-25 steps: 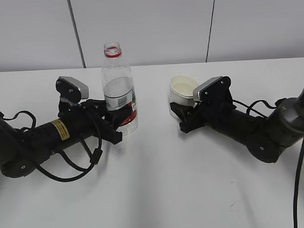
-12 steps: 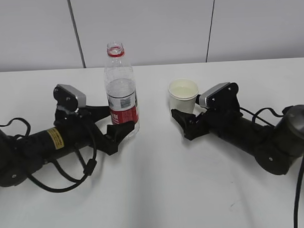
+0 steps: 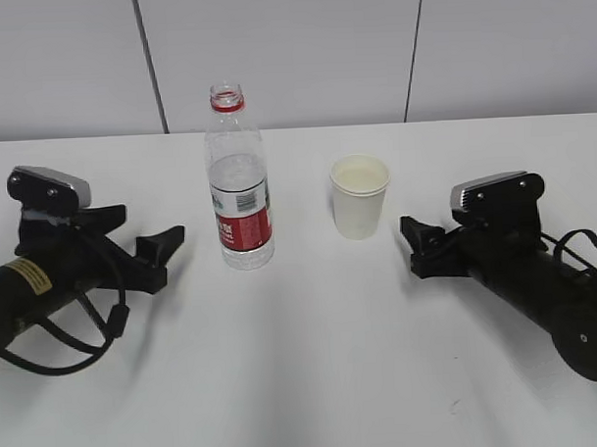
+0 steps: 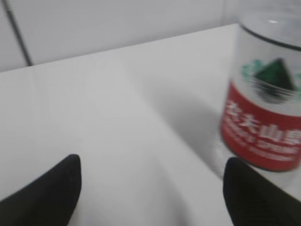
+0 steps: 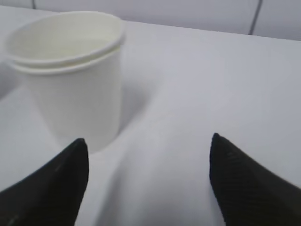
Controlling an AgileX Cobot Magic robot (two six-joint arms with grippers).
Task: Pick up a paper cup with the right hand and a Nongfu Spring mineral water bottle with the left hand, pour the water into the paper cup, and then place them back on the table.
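Note:
The Nongfu Spring bottle (image 3: 240,186) stands upright and uncapped on the white table (image 3: 303,361), with clear water in it. The paper cup (image 3: 360,197) stands upright to its right; I cannot tell what is in it. My left gripper (image 3: 142,229) lies low, left of the bottle and apart from it, open and empty. In the left wrist view the left gripper (image 4: 151,162) is spread wide, and the bottle (image 4: 268,108) is ahead on the right. My right gripper (image 3: 411,247) is open and empty, right of the cup. In the right wrist view the right gripper (image 5: 147,140) is also open, and the cup (image 5: 70,75) stands ahead on the left.
A grey panelled wall (image 3: 293,57) runs behind the table's far edge. A small dark scuff mark (image 3: 454,404) lies near the front right. Black cables loop beside the left arm (image 3: 96,329).
Both grippers have opened and drawn back, the left away from the bottle, the right away from the cup. Bottle and cup now stand free on the table.

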